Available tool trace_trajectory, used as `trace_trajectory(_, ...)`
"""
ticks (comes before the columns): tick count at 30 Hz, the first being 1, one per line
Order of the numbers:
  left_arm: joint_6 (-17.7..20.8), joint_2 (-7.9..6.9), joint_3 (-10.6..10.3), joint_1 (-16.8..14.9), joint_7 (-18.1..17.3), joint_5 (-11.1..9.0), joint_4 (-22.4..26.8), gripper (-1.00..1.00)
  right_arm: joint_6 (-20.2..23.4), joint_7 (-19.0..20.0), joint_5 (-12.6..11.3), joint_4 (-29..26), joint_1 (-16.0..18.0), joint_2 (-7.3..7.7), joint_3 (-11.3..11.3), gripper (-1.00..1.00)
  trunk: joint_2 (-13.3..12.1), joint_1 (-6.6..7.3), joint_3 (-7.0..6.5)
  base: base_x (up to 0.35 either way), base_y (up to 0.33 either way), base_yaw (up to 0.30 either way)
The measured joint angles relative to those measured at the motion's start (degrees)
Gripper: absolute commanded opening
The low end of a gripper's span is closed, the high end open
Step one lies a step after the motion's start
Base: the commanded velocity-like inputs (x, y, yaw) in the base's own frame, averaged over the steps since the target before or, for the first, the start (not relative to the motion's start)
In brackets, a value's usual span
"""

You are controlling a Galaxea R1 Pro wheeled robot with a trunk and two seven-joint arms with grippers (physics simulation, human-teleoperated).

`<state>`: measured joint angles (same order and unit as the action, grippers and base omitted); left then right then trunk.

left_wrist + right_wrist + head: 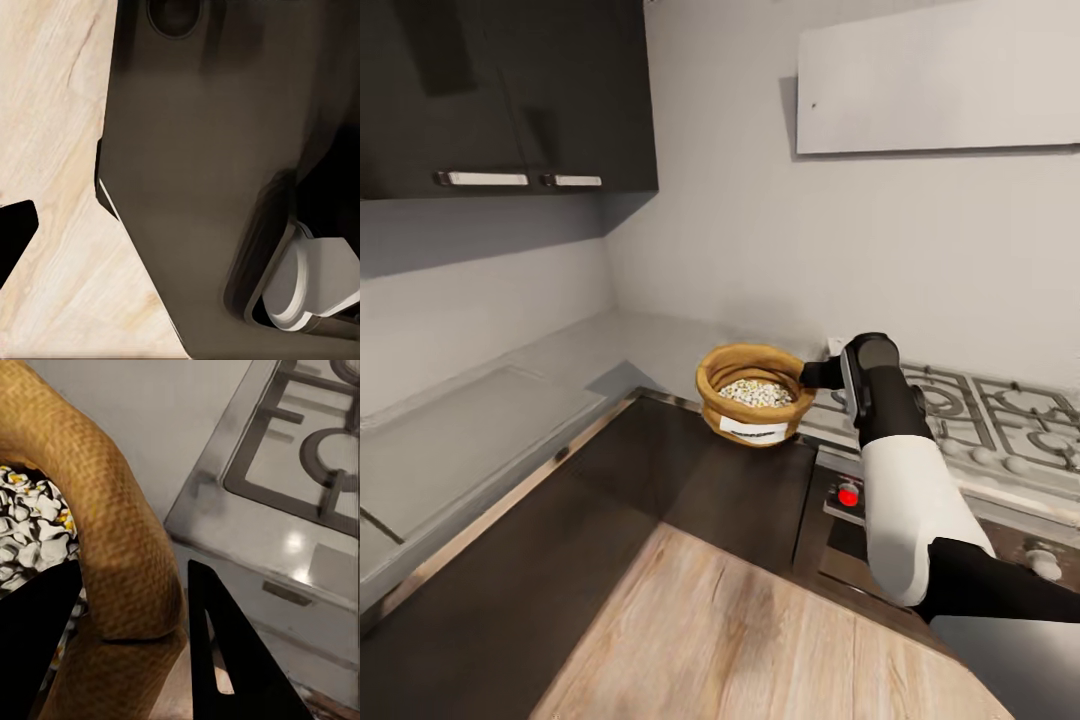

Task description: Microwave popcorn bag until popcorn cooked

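I've got the right gripper [131, 607] clamped on the popcorn bag [750, 405]. In the right wrist view its two dark fingers [225, 652] sit either side of the thick rolled rim [112, 532], one inside the bag, one outside, so it's closed on the rim w/ the fabric pinched between. In the head view the right arm [905, 490] reaches in from the lower right, and the gripper end meets the bag's right side. The bag is upright, held out in front of the table [470, 430] corner, over the dark cabinet fronts [690, 480]; can't tell if its base touches anything. White label [753, 428] faces me, text too blurred to read. Popcorn [757, 392] fills the inside, whitish pieces w/ a few yellow bits, seen close up in the wrist view [30, 532].

Just right of the bag is the steel gas hob [970, 420] w/ dark grates; below its front edge a red knob [848, 495]. The grey table runs along the left wall & wraps the corner. Dark upper cabinets [500, 90] w/ silver handles top left, a pale panel [940, 80] on the back wall top right. Wood floor [740, 640] below.

Left wrist view: wood floor [52, 150] beside a dark surface, plus a pale rounded part [307, 289]. One black shape at the edge may be a finger; can't tell how far the left gripper is open.
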<state>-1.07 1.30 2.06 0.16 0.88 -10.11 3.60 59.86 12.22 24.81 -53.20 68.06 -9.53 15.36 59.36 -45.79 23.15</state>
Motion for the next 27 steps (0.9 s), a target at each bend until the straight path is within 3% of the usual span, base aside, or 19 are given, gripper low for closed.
trace_trajectory(20,0.0,-0.07,0.0,0.0,0.0,0.0,0.0,1.00,0.0,0.3,0.0,0.5,0.0,-0.23,0.1,-1.00,0.0,0.00,0.00,-0.344,0.000,0.000)
trace_trajectory(27,0.0,-0.16,0.0,0.0,0.0,0.0,0.0,1.00,0.0,0.2,0.0,0.9,0.0,-0.36,0.1,-1.00,0.0,0.04,0.00,-0.044,0.000,0.000)
